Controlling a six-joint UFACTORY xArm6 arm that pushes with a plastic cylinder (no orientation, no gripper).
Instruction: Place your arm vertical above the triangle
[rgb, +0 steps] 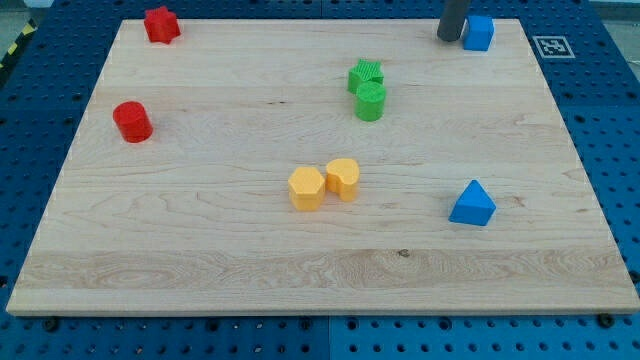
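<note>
Camera view: a pale wooden board (200, 240) lying on a blue perforated table (600, 120), seen from slightly above. The arm ends in a plain dark rod with nothing to open or close, and it holds nothing; only the rod's lower part shows, entering from the view's top edge. My tip (449, 39) rests at the board's top right, just to the view's left of a blue cube-like block (479, 32); whether the two touch cannot be told.

The blue triangle (472, 204), the task's block, sits in the lower right part of the board, well apart from the tip and roughly straight below it in the view.

Near the centre, toward the view's top, a green star-like block (365, 74) and a green cylinder (371, 102) stand touching, the cylinder nearer the view's bottom. Below them, around the board's middle, a yellow hexagonal block (306, 188) and a second yellow block (343, 178) of rounded shape sit side by side in contact.

At the view's left, a red cylinder (132, 121) stands alone, and a red star-like block (161, 25) occupies the top left corner. A black-and-white marker tag (552, 46) lies on the table beyond the board's top right corner.
</note>
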